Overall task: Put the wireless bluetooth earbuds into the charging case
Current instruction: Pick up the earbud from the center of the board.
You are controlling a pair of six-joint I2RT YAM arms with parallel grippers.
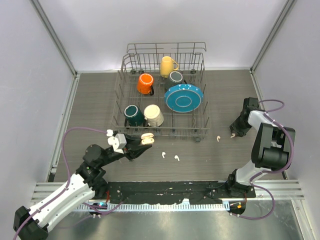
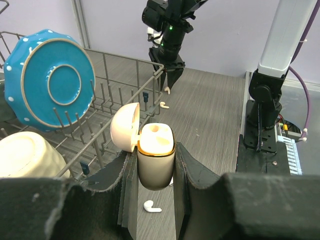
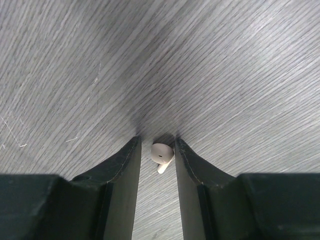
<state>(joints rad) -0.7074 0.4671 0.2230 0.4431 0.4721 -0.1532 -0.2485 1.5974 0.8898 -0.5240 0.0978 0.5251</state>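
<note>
A light, slippery earbud (image 3: pixel 161 155) is bracketed by the right gripper (image 3: pixel 157 140); whether it is pinched cannot be told. Its bulb is best taken. The charging case (image 2: pixel 156 167) is clenched by the left gripper (image 2: pixel 155 152).

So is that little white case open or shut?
Open: the charging case has its lid flipped aside, exposing the inside.

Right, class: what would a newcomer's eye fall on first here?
The wire dish rack mid-table, holding mugs and a blue plate. In front, the left gripper clamps an open charging case, while the right gripper straddles one earbud at the right.
</note>
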